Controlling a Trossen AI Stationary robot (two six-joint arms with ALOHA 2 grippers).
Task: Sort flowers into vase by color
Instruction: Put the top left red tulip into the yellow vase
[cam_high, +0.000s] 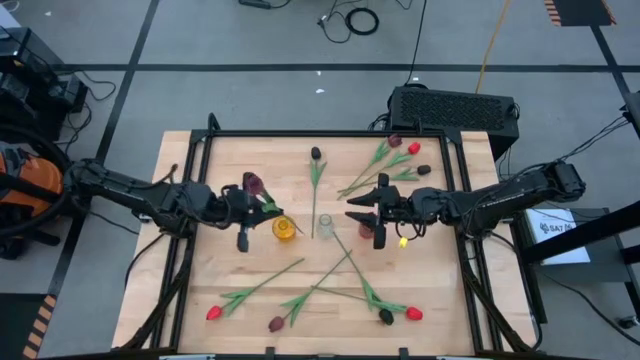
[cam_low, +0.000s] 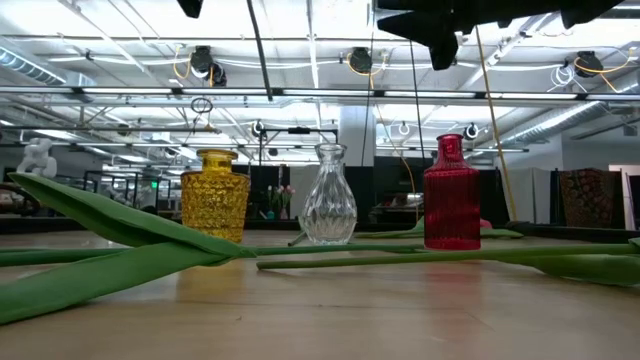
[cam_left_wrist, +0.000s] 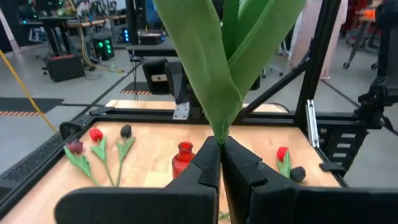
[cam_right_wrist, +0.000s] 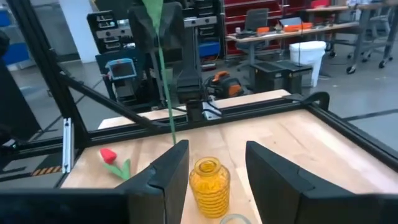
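My left gripper (cam_left_wrist: 221, 158) is clamped on a maroon tulip (cam_high: 254, 184), stem upright — yellow vase (cam_high: 284, 228) just beside it. Right gripper (cam_right_wrist: 216, 163) empty, fingers apart.

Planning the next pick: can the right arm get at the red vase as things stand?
Probably yes. The right gripper is open and empty, right beside the red vase, with nothing between them. The left gripper is shut on a flower near the yellow vase, out of its way.

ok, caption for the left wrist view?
Left claw shut on a green-leafed tulip stem with the red glass vase well beyond it.
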